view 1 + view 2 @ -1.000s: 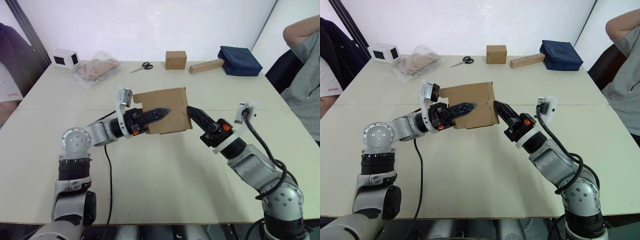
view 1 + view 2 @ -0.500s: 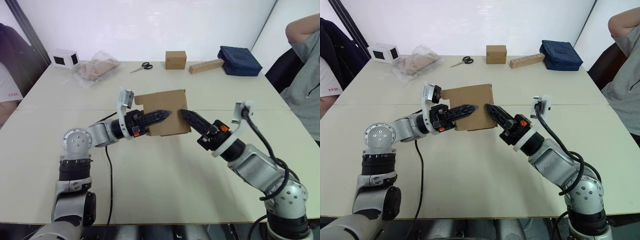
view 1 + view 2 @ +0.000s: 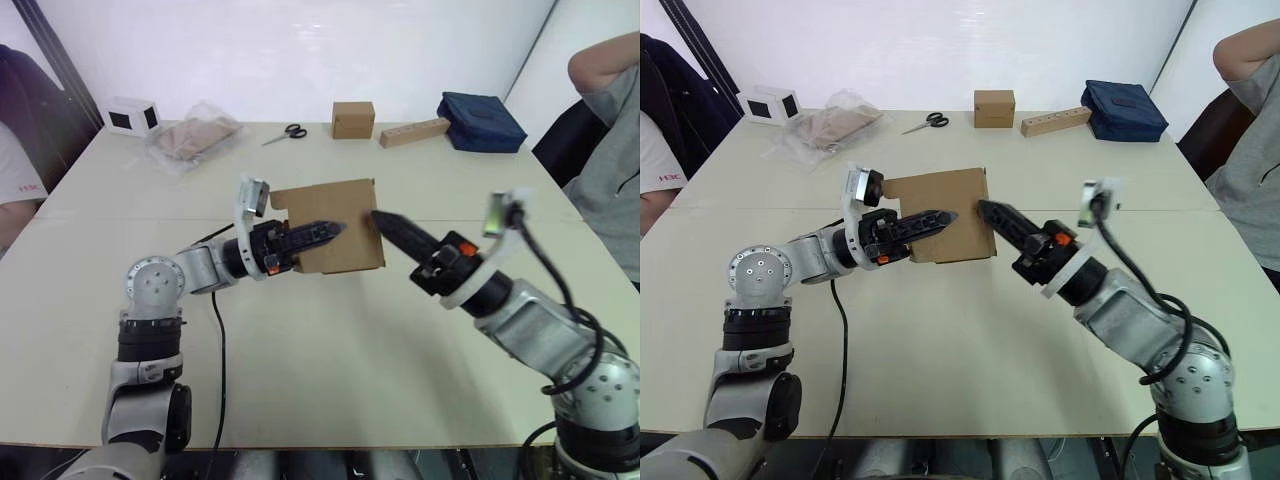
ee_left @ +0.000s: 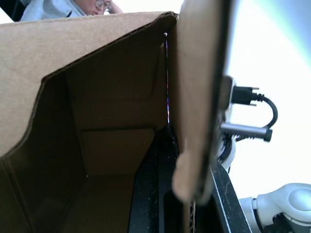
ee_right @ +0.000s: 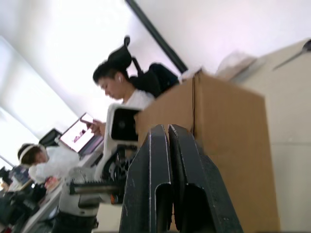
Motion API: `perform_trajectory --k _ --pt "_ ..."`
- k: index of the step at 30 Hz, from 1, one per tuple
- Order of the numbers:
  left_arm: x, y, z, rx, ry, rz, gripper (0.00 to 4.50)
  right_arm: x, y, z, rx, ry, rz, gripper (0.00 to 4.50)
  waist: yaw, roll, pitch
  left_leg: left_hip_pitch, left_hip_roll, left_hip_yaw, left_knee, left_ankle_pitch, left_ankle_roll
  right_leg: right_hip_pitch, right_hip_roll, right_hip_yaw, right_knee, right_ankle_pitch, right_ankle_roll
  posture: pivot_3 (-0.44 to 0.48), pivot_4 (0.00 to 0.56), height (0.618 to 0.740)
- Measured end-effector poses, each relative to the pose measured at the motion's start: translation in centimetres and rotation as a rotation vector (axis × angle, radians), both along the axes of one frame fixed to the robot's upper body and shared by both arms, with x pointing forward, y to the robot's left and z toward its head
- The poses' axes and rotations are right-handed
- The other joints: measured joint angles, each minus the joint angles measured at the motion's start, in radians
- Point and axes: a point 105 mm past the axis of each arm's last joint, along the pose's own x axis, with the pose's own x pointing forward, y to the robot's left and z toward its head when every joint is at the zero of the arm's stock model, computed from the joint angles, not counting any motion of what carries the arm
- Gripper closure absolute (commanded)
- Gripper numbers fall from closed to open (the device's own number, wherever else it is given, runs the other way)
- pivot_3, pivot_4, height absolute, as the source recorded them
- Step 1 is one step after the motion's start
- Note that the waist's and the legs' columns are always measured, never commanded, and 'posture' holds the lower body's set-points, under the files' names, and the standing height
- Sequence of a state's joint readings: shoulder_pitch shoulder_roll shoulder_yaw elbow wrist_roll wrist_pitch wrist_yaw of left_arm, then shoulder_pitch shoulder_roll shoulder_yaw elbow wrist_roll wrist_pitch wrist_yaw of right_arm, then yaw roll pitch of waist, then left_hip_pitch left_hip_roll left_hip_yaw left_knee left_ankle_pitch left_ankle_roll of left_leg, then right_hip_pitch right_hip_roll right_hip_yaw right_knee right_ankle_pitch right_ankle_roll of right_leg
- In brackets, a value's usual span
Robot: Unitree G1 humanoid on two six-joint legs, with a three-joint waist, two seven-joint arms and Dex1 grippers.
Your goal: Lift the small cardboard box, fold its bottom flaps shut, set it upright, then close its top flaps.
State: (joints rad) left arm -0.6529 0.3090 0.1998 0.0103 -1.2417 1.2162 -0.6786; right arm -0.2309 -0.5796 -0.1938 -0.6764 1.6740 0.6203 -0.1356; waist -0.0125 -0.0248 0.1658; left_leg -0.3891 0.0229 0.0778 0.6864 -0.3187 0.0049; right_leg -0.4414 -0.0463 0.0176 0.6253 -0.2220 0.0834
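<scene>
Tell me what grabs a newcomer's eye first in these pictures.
The cardboard box held up over the middle of the table stands out first. The left gripper clamps one of its walls, one finger inside, and the shut right gripper points at its right side. At the table's far edge lie scissors and a blue bag.

Two black-fingered grippers, left (image 3: pixel 325 231) and right (image 3: pixel 385 221), are flanking one plain brown corrugated cardboard box (image 3: pixel 345 215) mid-frame. Lining the table's far edge: one cube-shaped brown box (image 3: pixel 353 119), one tan block (image 3: pixel 413 132), one scissors (image 3: pixel 284 134), one navy pouch (image 3: pixel 480 121), one plastic bag (image 3: pixel 195 137), one white cube (image 3: pixel 131 115).
</scene>
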Motion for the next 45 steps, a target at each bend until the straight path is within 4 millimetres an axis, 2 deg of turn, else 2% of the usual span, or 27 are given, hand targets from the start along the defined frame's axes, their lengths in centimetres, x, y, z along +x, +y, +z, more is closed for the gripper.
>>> perform_trajectory --k 4,7,11,12,18,22,29,34,35,42,45 --pt "0.1 0.1 0.0 0.001 -0.003 0.005 4.50 0.2 -1.6 -0.4 -0.008 0.016 -0.072 4.42 0.000 0.000 0.000 0.000 0.000 0.000 0.000 0.000 0.000 0.000 0.000 0.000 0.000 0.000 0.000 0.000 0.150 0.740" --pt "0.1 0.1 0.0 0.001 -0.004 0.007 4.50 0.7 -1.7 -1.3 -0.027 0.034 -0.099 4.42 -0.003 0.000 0.000 0.000 0.000 0.000 0.000 0.000 0.000 0.000 0.000 0.001 0.000 0.000 0.000 0.000 0.150 0.740" --pt "0.1 0.1 0.0 0.000 -0.004 0.007 4.50 1.6 0.4 -3.5 -0.041 0.085 -0.062 4.42 -0.003 0.000 0.000 0.001 0.001 0.000 0.000 0.000 -0.001 -0.001 0.001 0.001 0.002 0.000 0.000 0.000 0.150 0.740" --pt "0.1 0.1 0.1 0.000 -0.004 0.007 4.50 1.6 1.4 -3.3 -0.043 0.070 -0.037 4.42 -0.004 0.000 0.000 0.001 0.001 0.000 0.000 0.001 -0.001 -0.001 0.001 0.001 0.002 0.000 0.000 0.000 0.150 0.740" --pt "0.2 0.5 0.2 -0.008 -0.009 0.019 4.50 1.9 2.1 -3.0 -0.070 0.039 -0.033 4.42 0.002 0.000 0.000 0.000 0.000 0.000 0.000 0.001 -0.001 -0.001 0.000 0.000 0.001 0.000 0.000 0.000 0.150 0.740" --pt "0.2 0.4 0.2 -0.004 -0.008 0.016 4.50 1.8 1.5 -3.0 -0.083 0.034 -0.043 4.42 0.001 0.000 0.000 0.000 0.000 0.000 0.000 0.000 0.000 -0.001 0.000 0.000 0.001 0.000 0.000 0.000 0.150 0.740" --pt "0.4 0.4 0.1 0.056 -0.023 0.003 4.50 1.5 -1.1 -3.3 -0.122 0.046 -0.118 4.42 0.000 0.000 0.000 0.000 0.000 0.000 0.000 0.000 -0.001 -0.001 0.001 0.000 0.001 0.000 -0.001 0.000 0.150 0.740" --pt "1.5 1.5 1.4 0.212 -0.086 -0.010 4.50 1.0 -3.2 -3.3 -0.155 0.041 -0.200 4.42 -0.001 0.000 0.000 0.000 0.000 0.000 0.000 0.001 -0.001 -0.001 0.002 0.000 0.002 -0.002 -0.003 0.000 0.150 0.740" --pt "1.9 1.1 1.3 0.331 -0.124 -0.024 4.50 0.7 -3.5 -3.3 -0.168 0.035 -0.214 4.42 0.000 0.000 0.000 0.000 0.000 0.000 0.000 0.001 -0.001 -0.001 0.002 0.000 0.001 -0.002 -0.003 0.000 0.150 0.740" --pt "3.6 -1.3 1.0 0.715 -0.301 -0.111 4.50 -0.1 -3.7 -4.1 -0.209 0.037 -0.242 4.42 0.002 0.000 0.000 -0.002 -0.005 0.000 0.000 0.000 0.001 0.000 0.000 0.001 -0.003 -0.002 -0.004 0.000 0.150 0.740" --pt "4.3 -2.7 0.5 0.958 -0.460 -0.165 4.50 0.1 -3.0 -4.8 -0.218 0.043 -0.239 4.42 0.001 0.000 0.000 -0.003 -0.005 0.000 0.000 -0.001 0.002 -0.001 0.000 0.002 -0.006 -0.002 -0.004 0.000 0.150 0.740"
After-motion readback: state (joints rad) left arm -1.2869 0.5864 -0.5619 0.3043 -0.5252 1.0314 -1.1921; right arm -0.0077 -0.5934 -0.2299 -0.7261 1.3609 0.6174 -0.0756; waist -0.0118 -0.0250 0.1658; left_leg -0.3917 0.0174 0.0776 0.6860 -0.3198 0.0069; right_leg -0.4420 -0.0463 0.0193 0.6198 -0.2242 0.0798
